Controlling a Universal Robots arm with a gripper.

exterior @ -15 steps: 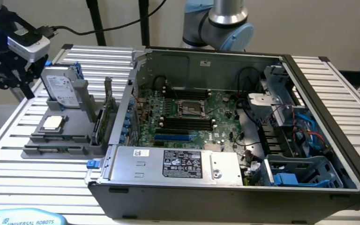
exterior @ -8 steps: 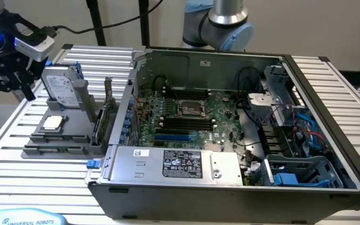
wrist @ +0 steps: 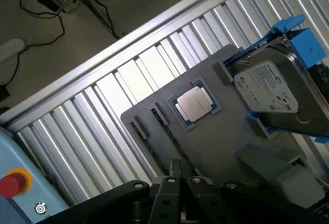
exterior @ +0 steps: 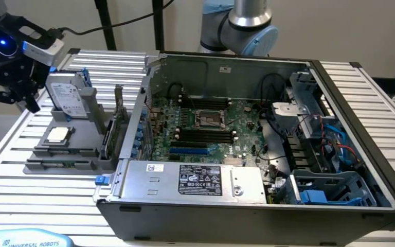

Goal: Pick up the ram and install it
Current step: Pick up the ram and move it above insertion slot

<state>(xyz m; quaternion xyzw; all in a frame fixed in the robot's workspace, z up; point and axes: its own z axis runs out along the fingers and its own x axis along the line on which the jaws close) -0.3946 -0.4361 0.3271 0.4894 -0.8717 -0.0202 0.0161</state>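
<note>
"UNIVERSAL ROBOTS" reads on the pale blue pendant [exterior: 24, 241] at the counter's [exterior: 19, 206] near edge; in the wrist view it shows a red button. The PSU [exterior: 191, 180] in the open case [exterior: 252, 216] carries a white label with black print too small to read, and so does the hard drive [wrist: 267, 88].

The ram [exterior: 57, 163] stands on edge in a slot along the near side of the gray tray [exterior: 39, 167], just in front of the CPU [exterior: 57, 135]. The card [exterior: 115, 128] stands upright between tray and case wall.

The claw [wrist: 180, 183] hangs above the tray, apart from it, fingers pressed together with nothing between them. Bare slats lie open on the exterior view's left of the tray.
</note>
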